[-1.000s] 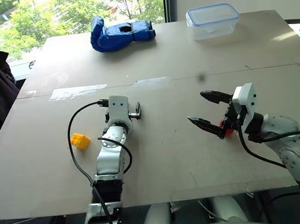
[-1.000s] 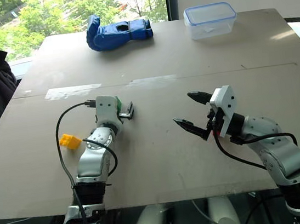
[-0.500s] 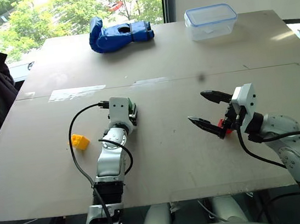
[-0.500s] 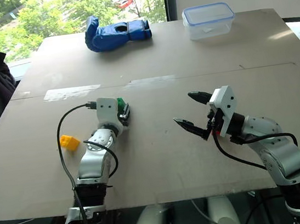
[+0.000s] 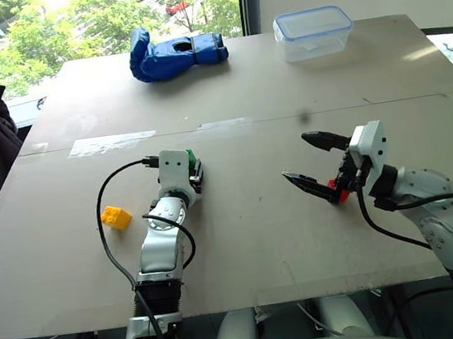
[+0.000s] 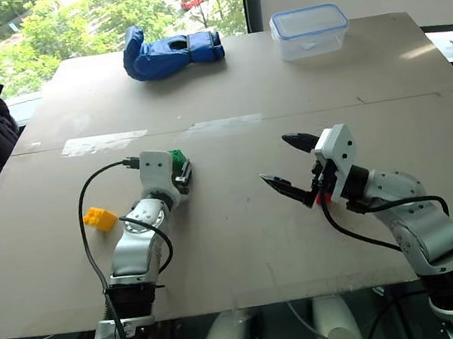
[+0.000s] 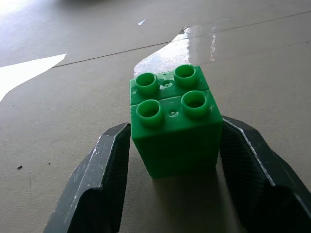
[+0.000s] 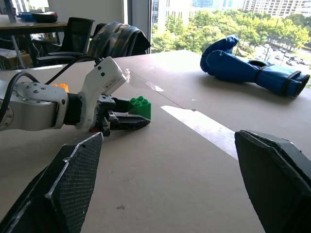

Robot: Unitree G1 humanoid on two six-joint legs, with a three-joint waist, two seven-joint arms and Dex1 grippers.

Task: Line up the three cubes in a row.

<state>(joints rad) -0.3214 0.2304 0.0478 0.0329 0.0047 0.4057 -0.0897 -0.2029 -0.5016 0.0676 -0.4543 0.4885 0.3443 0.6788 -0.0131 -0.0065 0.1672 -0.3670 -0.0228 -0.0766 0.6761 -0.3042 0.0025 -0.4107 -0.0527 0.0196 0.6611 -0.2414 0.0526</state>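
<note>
Brown table (image 5: pixel 232 85): flat matte board, strip of clear tape across the middle, decent friction for sliding or setting bricks down.

Blue glove (image 5: pixel 175 52) and clear plastic box with blue-rimmed lid (image 5: pixel 314 32) at the far edge, well apart from the work area. Not part of the job.

Right gripper (image 5: pixel 316 163): jaws wide apart, nothing between them, hovering over the right half of the table. Red brick (image 5: pixel 337 194) mostly hidden right behind the lower finger; contact can't be told.

Left gripper (image 7: pixel 172 145): fingers drawn in against both side walls of the green brick (image 7: pixel 173 128), brick sitting on the table near the tape strip. Looks clamped; a hairline gap can't be ruled out.

Yellow brick (image 5: pixel 117 216) lying free on the table, just left of the left arm, well apart from the other two.

Handling, as a judgement: rigid hollow plastic, very light, no crush risk. Smooth glossy walls, so likely to slip or twist under an off-centre pinch. Best held on two opposite flat side walls, mid-height, below the studs. Easily knocked by a passing finger.
</note>
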